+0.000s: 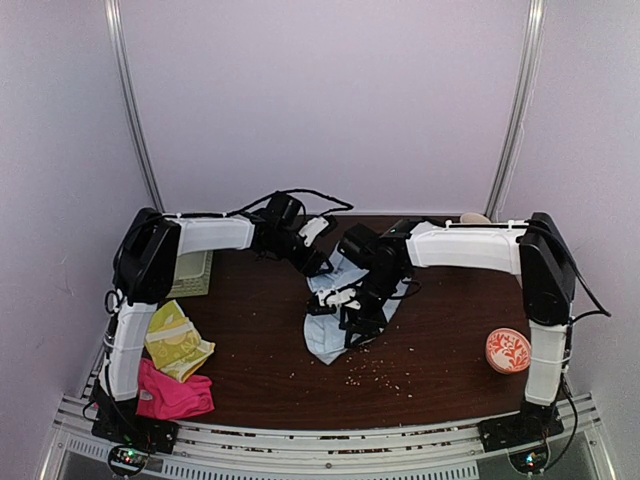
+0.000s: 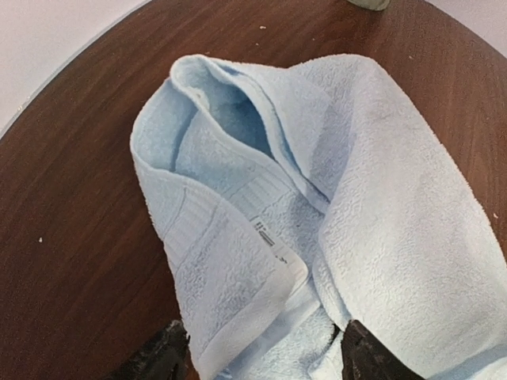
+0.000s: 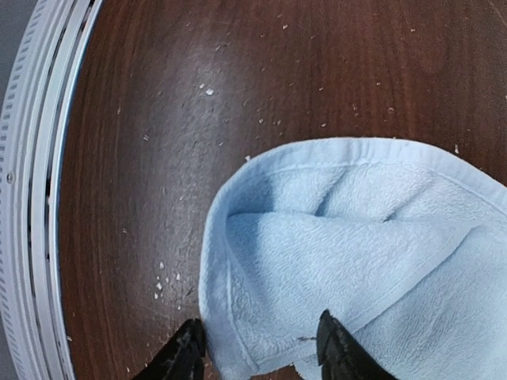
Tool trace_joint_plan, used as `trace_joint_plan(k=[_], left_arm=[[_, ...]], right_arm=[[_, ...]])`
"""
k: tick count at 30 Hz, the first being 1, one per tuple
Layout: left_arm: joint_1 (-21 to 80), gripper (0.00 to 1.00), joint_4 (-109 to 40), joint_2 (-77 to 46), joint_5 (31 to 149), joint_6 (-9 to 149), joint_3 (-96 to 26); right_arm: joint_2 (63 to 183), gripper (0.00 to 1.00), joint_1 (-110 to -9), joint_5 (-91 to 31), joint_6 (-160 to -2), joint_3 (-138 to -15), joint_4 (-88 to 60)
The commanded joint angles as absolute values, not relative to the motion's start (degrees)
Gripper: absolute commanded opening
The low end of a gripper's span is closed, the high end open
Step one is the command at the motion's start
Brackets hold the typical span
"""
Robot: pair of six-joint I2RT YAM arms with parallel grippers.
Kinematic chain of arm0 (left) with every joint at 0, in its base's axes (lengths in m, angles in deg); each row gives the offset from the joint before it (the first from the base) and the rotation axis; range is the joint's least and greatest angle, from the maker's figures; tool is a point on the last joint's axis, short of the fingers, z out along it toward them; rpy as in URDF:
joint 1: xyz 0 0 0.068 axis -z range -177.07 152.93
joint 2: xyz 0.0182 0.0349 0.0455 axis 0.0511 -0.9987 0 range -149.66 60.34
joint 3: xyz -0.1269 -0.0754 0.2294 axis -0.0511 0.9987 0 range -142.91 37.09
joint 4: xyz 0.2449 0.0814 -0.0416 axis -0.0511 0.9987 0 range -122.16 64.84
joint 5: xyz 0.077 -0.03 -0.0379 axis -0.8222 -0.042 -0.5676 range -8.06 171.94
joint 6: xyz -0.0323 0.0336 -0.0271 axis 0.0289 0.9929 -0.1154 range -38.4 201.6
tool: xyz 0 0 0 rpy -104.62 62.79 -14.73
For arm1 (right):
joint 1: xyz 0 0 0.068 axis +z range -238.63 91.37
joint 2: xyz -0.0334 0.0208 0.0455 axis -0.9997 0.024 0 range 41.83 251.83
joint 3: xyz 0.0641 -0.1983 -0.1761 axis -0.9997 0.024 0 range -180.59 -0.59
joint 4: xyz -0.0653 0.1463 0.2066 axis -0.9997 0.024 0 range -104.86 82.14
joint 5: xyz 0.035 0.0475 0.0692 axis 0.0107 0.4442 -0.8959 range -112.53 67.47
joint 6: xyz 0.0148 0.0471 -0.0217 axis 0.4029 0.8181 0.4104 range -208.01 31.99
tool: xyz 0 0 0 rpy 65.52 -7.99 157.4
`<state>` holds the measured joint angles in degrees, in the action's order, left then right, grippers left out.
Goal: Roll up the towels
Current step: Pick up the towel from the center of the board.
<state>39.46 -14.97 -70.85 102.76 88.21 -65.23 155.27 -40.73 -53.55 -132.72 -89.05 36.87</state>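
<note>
Lying well left of both pairs of fingers, a pink towel [image 1: 172, 396] and a yellow-green towel [image 1: 178, 342] sit on the table [image 1: 262, 335]. The left fingers [image 2: 162, 360] stand wide, with a blue towel [image 2: 261, 206] bunched between them. The right fingers [image 3: 337, 352], also spread, straddle that towel's rounded corner.
</note>
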Motion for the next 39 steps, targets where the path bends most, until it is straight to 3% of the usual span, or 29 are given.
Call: trace_joint_plan(k=[1,8,11,14,17,31,39], left_arm=[[42.34,0.68,-15.03,-74.41,97.17,93.69,-70.72],[43.32,0.63,-19.22,-79.78,83.52,92.37,-77.33],[43.0,0.41,-20.33,-81.0,80.02,91.71,-79.6],[42.32,0.28,-20.24,-81.13,79.66,91.67,-81.23],[41.58,0.01,-19.19,-80.94,82.21,92.29,-81.48],[36.0,0.0,-19.84,-60.52,85.67,85.47,-67.46],[35.47,0.0,-13.4,-42.95,78.11,86.49,-68.59]], right_arm=[[155.21,0.44,-40.12,-51.68,-133.99,-89.66,37.69],[155.76,0.18,-39.92,-50.71,-135.24,-89.59,38.54],[155.54,0.05,-40.01,-49.98,-135.43,-90.75,40.01],[154.36,0.02,-40.83,-48.94,-134.98,-91.79,40.8],[152.98,0.0,-42.44,-48.98,-134.16,-92.71,41.75],[142.53,0.0,-55.45,-50.71,-131.69,-103.65,47.66],[132.37,0.0,-67.12,-38.65,-130.55,-104.4,39.75]])
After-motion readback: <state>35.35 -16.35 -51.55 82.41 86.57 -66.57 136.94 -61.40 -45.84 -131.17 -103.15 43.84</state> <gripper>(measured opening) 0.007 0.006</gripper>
